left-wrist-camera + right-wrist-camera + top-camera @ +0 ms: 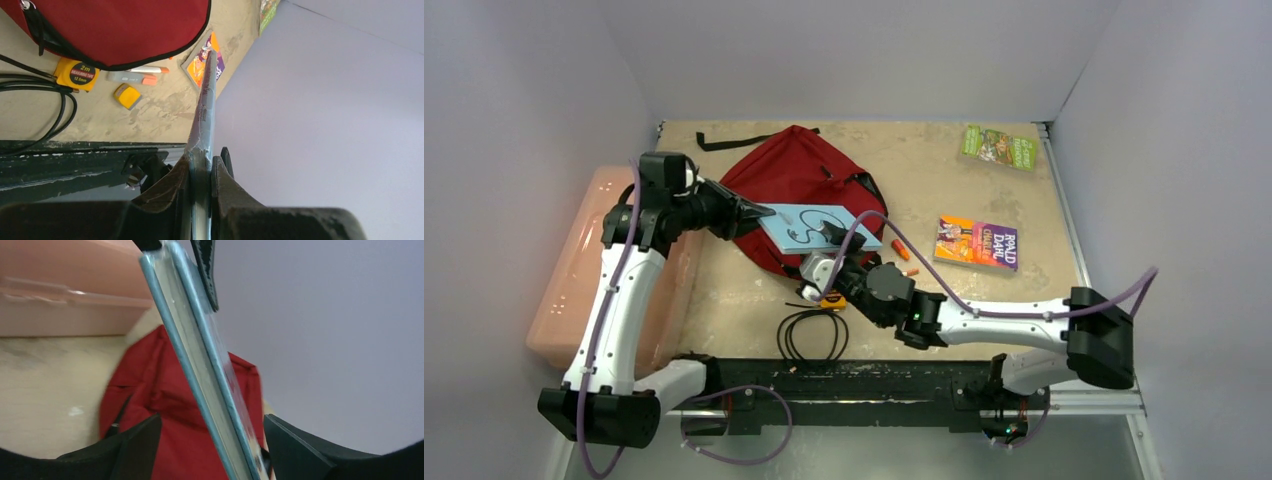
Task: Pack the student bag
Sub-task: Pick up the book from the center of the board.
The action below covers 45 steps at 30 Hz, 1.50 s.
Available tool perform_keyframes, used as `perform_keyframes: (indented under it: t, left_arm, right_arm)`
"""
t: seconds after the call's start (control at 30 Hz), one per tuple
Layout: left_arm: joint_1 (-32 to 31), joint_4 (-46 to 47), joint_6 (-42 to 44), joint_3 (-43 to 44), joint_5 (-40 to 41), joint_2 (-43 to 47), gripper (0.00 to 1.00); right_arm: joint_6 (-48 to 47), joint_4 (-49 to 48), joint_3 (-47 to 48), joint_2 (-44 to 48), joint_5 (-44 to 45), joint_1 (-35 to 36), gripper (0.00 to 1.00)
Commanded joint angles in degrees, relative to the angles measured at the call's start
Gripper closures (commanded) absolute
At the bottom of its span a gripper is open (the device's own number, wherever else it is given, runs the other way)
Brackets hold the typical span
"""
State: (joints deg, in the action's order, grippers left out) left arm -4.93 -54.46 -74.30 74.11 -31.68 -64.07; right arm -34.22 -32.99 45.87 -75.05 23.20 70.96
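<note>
The student bag (799, 170) lies flat at the far middle of the bench (1024, 200), under and just beyond the blue book (789, 220). The book's long axis runs left to right. The left claw (759, 212) pinches its left end, and the right claw (829, 240) straddles the right end. Only the right wrist view shows that claw wide, its fingers (135, 445) clear of the book — likely a handover.
</note>
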Motion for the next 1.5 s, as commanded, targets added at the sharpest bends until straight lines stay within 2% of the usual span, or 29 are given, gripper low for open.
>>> perform_keyframes:
  t: [0.0, 0.1, 0.17, 0.2, 0.23, 0.27, 0.33, 0.37, 0.4, 0.43, 0.5, 0.6, 0.63, 0.7, 0.73, 0.77, 0.8, 0.87, 0.9, 0.97, 1.1, 1.17, 1.33, 1.47]
  left_arm:
    - [0.81, 1.72, -6.00, -0.47, -2.98, 5.08, 1.00]
    - [1.18, 5.89, -8.54, -4.72, -4.09, 7.41, 0.98]
    - [1.40, 9.53, -8.72, -6.72, -5.32, 8.10, 0.65]
    - [1.53, 10.15, -7.24, -6.63, -4.41, 8.24, 0.47]
    - [1.58, 8.66, -4.87, -5.28, -2.49, 8.39, 0.34]
    - [1.65, 7.73, -1.72, -3.90, -0.08, 8.55, 0.23]
    - [1.59, 6.38, 6.45, -0.45, 6.40, 8.85, 0.09]
    - [1.59, 5.01, 10.54, 0.93, 9.75, 9.06, 0.07]
    - [1.59, 5.23, 14.51, 1.26, 11.90, 9.51, 0.05]
    - [1.59, 7.39, 18.94, 0.47, 12.42, 10.28, 0.05]
    - [1.58, 15.35, 23.44, -3.48, 8.19, 11.96, 0.05]
    - [1.01, 29.20, 22.01, -11.36, -3.06, 13.29, 0.09]
    - [0.29, 32.02, 21.04, -12.93, -5.13, 13.21, 0.11]
    - [-2.23, 33.98, 19.74, -13.65, -5.78, 13.04, 0.12]
    - [-3.67, 33.35, 18.52, -13.08, -4.75, 12.89, 0.13]
    - [-5.01, 31.80, 16.58, -12.04, -3.57, 12.65, 0.13]
    - [-6.23, 29.41, 13.99, -10.37, -1.96, 12.35, 0.14]
    - [-8.12, 24.48, 7.01, -7.95, -0.39, 11.62, 0.15]
    - [-8.65, 22.00, 2.57, -7.08, 0.34, 11.33, 0.16]
    - [-9.40, 16.24, -6.33, -6.15, 0.08, 10.64, 0.17]
    - [-10.43, 16.65, -17.05, -7.32, -3.24, 9.05, 0.12]
    - [-10.60, 16.81, -19.65, -7.65, -3.69, 8.11, 0.08]
    - [-12.24, 18.09, -23.14, -8.85, -2.55, 7.27, 0.01]
    - [-13.84, 18.64, -23.43, -9.02, -1.21, 6.24, 0.00]
  right_arm:
    - [-8.16, -13.61, 4.97, -2.48, 18.06, 1.11, 0.34]
    - [-3.32, -10.12, 3.12, 0.33, 11.46, 1.07, 0.71]
    - [-1.72, -11.28, 1.35, 1.32, 11.10, 0.94, 0.95]
    - [0.44, -10.69, 0.63, 2.01, 11.11, 0.20, 1.00]
    - [3.56, -8.43, 0.20, 3.23, 10.26, -1.01, 1.00]
    - [8.09, -4.89, -0.03, 5.01, 7.50, -3.93, 1.00]
    - [21.61, 4.52, 0.26, 9.70, -6.94, -12.15, 1.00]
    - [24.09, 7.44, 0.21, 11.85, -17.00, -17.95, 1.00]
    - [36.65, 8.86, -0.23, 13.40, -25.78, -22.92, 1.00]
    - [44.67, 9.42, -0.69, 14.90, -33.87, -27.46, 1.00]
    - [52.58, 12.14, 0.08, 15.29, -45.31, -32.77, 1.00]
    - [62.98, 15.37, 3.34, 12.36, -63.80, -37.97, 1.00]
    - [66.31, 13.74, 3.83, 10.82, -71.63, -39.24, 1.00]
    - [69.95, 14.00, 5.49, 8.06, -77.96, -40.89, 1.00]
    - [68.47, 17.14, 6.81, 7.36, -77.18, -41.21, 1.00]
    - [64.07, 22.91, 8.38, 7.30, -72.86, -41.19, 1.00]
    - [59.21, 28.17, 10.47, 7.83, -65.88, -40.75, 1.00]
    - [52.87, 31.37, 10.26, 10.03, -53.25, -39.94, 1.00]
    - [50.22, 31.23, 9.60, 11.17, -47.74, -39.42, 1.00]
    - [42.52, 32.13, 9.26, 12.52, -30.69, -32.99, 1.00]
    - [25.30, 26.08, 7.11, 11.72, -1.57, -17.63, 1.00]
    - [18.05, 19.86, 5.04, 11.49, 8.06, -12.49, 1.00]
    - [7.33, 11.36, 5.37, 8.44, 17.23, -4.02, 1.00]
    - [-1.99, 5.76, 6.05, 4.14, 22.13, 0.45, 1.00]
